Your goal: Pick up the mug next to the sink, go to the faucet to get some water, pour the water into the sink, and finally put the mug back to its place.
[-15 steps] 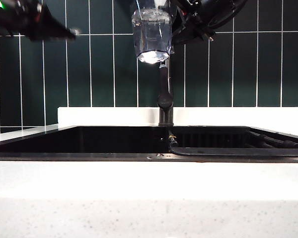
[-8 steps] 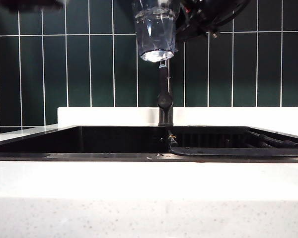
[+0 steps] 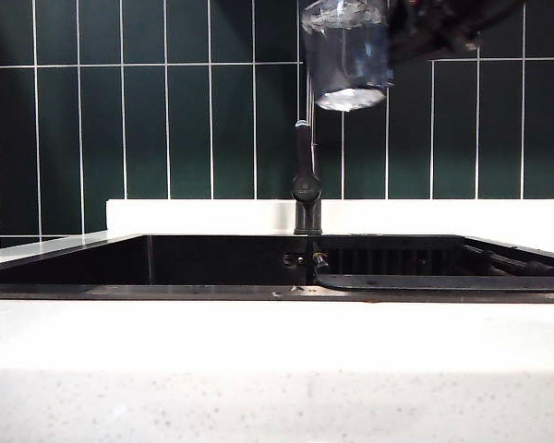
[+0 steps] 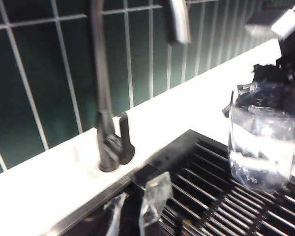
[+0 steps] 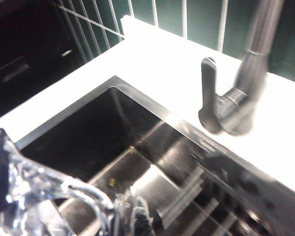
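1. A kitchen counter seen from the front: a wide black sink (image 3: pixel 212 263) is set into a white worktop (image 3: pixel 277 369), with dark green wall tiles (image 3: pixel 166 120) behind.
2. The faucet (image 3: pixel 307 185), a slim dark pipe with a short lever, stands at the back rim of the sink, near its middle.
3. The mug (image 3: pixel 347 55), a clear faceted tumbler, hangs upright high in the air, above the faucet and a little to the right of it. Water appears to sit inside, so keeping it level likely prevents a spill.
4. The right gripper (image 3: pixel 402 32) is clamped on the mug from the right, at the top edge of the exterior view.
5. The left gripper (image 4: pixel 155 196) does not appear in the exterior view; its wrist camera shows clear-tipped fingers over the grille (image 4: pixel 221 196) inside the sink, slightly parted and holding nothing.
6. Judged from this, the pour into the sink comes next.
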